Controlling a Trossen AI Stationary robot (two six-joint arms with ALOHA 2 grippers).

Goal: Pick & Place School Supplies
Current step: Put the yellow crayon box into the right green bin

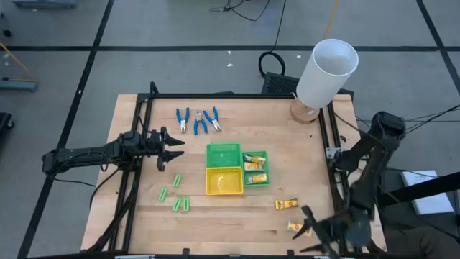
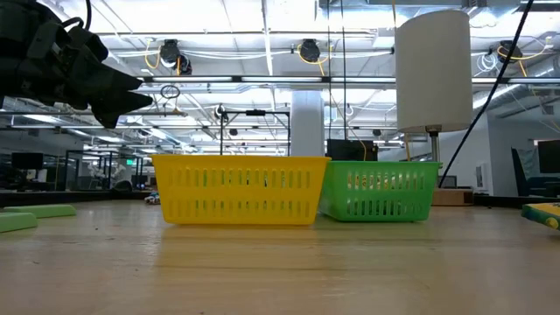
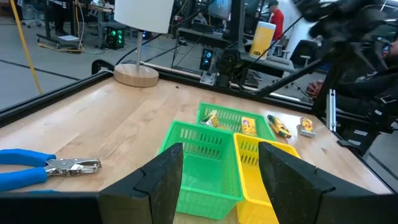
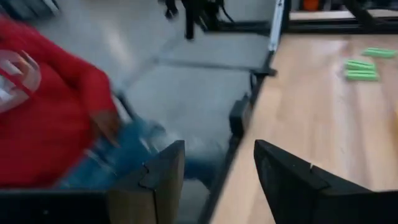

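Note:
Three blue-handled pliers (image 1: 199, 121) lie near the table's far edge; one shows in the left wrist view (image 3: 37, 167). Several light-green sticks (image 1: 176, 196) lie left of the trays. Yellow-orange packets sit in the small green tray (image 1: 255, 170), and two more (image 1: 285, 204) (image 1: 296, 226) lie on the table to the near right. My left gripper (image 1: 172, 151) (image 3: 221, 155) is open and hangs above the table, left of the trays. My right gripper (image 1: 307, 223) (image 4: 217, 152) is open by the near-right packets and holds nothing.
A large green tray (image 1: 223, 155) and a yellow tray (image 1: 223, 181) stand mid-table. The white cylinder (image 1: 327, 72) on its wooden base stands at the far right corner. A person in red (image 4: 43, 118) is beyond the table's near edge. Bare wood lies along the near edge.

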